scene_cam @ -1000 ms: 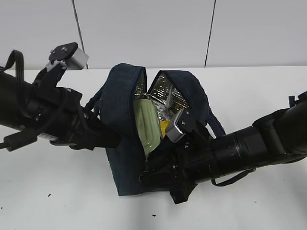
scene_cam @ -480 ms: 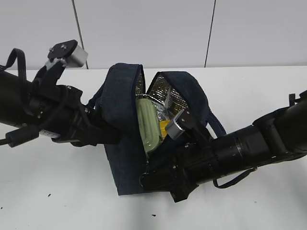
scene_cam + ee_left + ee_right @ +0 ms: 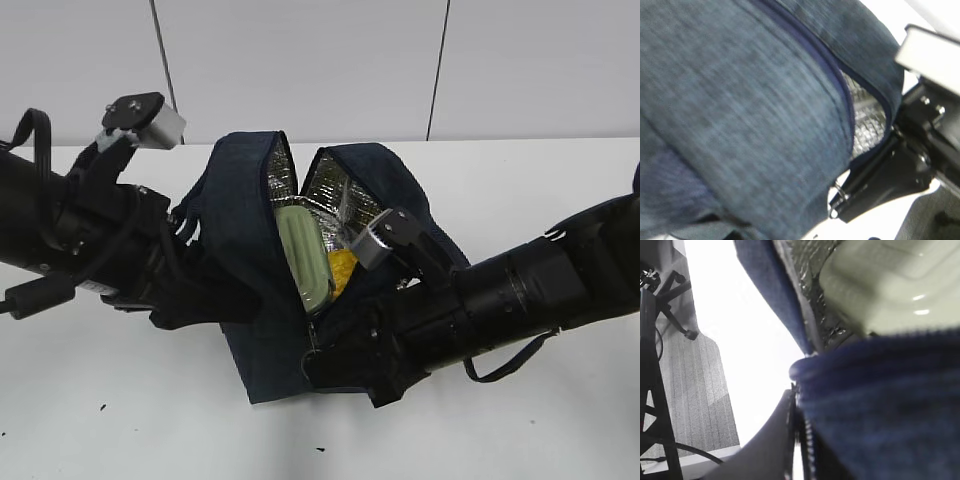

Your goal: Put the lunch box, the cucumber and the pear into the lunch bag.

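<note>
Exterior view shows the navy lunch bag (image 3: 262, 300) standing on the white table (image 3: 540, 190), its zipper parted so the silver lining (image 3: 335, 190) shows. Inside stands the sage-green lunch box (image 3: 303, 252) on edge, with the yellow pear (image 3: 343, 267) tucked just beside it on the right. The cucumber cannot be made out. The left gripper (image 3: 205, 290) presses against the bag's left panel; its jaws are hidden by the arm and fabric, so I cannot tell whether they grip. The right gripper (image 3: 335, 365) sits low at the bag's front right edge, clenched, though what it pinches is not clear. Right wrist view shows the lunch box lid (image 3: 895, 285) above blue fabric
</note>
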